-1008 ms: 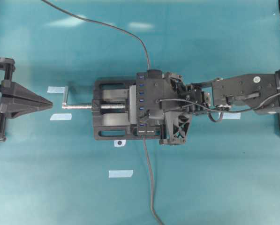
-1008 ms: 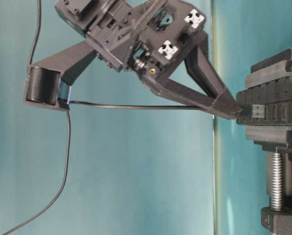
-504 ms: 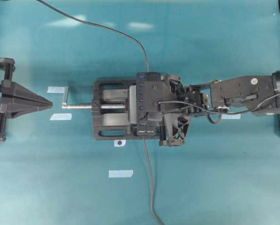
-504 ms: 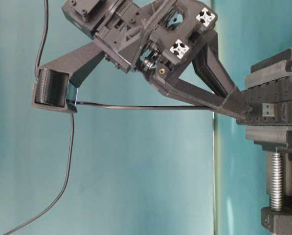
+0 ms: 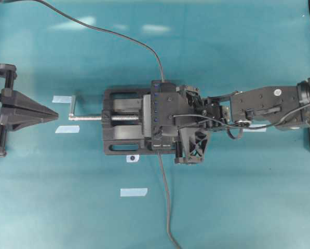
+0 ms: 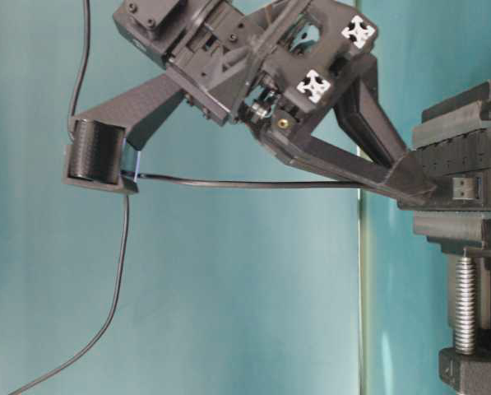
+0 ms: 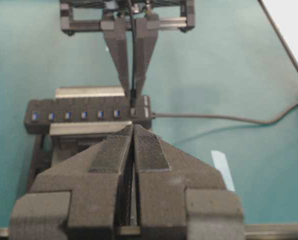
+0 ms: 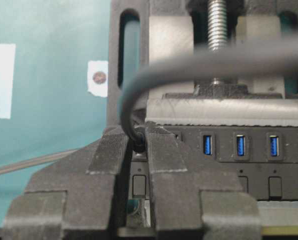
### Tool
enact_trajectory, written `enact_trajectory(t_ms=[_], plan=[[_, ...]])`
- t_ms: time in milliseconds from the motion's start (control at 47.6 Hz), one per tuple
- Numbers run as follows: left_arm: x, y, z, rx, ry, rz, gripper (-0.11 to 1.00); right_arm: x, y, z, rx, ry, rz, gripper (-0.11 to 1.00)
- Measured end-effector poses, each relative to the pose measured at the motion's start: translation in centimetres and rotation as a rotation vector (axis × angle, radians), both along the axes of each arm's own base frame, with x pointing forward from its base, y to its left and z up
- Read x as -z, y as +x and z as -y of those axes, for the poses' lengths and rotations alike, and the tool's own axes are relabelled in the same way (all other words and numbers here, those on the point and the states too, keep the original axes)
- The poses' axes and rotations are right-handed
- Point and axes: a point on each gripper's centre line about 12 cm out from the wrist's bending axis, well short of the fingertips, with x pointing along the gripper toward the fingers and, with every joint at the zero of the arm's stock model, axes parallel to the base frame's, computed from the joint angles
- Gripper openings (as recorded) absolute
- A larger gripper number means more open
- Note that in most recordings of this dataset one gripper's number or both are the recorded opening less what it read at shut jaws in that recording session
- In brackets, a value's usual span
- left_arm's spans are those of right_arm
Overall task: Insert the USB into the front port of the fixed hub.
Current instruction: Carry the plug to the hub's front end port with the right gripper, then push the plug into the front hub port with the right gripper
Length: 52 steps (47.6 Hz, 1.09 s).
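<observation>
The fixed hub [image 5: 156, 115] sits clamped in a black vise [image 5: 124, 121], whose jaws hold the bar rigid so a push on a port cannot slide it across the tabletop [image 5: 222, 207]. The silver screw handle [image 5: 87, 117] points toward the idle arm.

Right gripper [image 8: 138, 145] is clenched on the USB [image 8: 138, 146], its fingers pinching right where plug meets cable. A grip this close probably keeps the plug from wobbling while it is pressed home. In the table-level view the fingertips meet the hub's face beside the end port; the plug's bare metal end shows beyond them, so it is not seated yet.

Left gripper [image 7: 133, 131] is parked well apart, fingers closed together on nothing.

Materials: hub is smooth matte black plastic with blue port tongues. Finger pads [image 8: 108, 152] are finely ribbed. Cable [image 6: 229, 183] is thin, rubbery and limp, trailing off the tabletop's edges. Vise screw is threaded bright metal.
</observation>
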Motion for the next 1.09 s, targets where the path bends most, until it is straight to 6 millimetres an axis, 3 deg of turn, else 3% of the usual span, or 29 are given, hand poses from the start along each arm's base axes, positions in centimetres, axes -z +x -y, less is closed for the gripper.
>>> enact_trajectory(t_ms=[1092], plan=[[0.0, 0.0, 0.0, 0.0, 0.002, 0.0, 0.0, 0.87, 0.28, -0.14, -0.003, -0.001, -0.025, 0.07]])
